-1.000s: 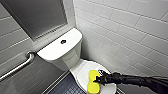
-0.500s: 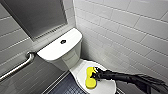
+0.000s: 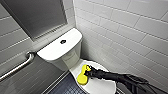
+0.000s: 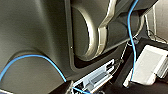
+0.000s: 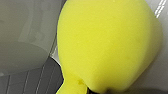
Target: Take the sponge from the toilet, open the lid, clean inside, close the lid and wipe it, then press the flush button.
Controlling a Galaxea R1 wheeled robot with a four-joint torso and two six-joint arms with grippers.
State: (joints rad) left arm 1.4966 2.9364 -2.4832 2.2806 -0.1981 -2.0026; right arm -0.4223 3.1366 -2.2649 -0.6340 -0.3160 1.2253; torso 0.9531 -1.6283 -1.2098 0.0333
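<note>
The right arm point(image 3: 120, 77) is looking black and bumpy, ending in a black right gripper point(image 3: 86, 72). A thin blue cable point(image 4: 35, 55) is running over a smooth dark grey shell point(image 4: 30, 30), near a shiny silver bar point(image 4: 100, 33) and a white box point(image 4: 150, 62).

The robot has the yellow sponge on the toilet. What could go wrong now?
The right gripper seems to pinch only one end of the sponge, so the soft sponge might slip out while rubbing. The sponge also sits near the edge of the lid, so it could slide off onto the dark floor.
</note>
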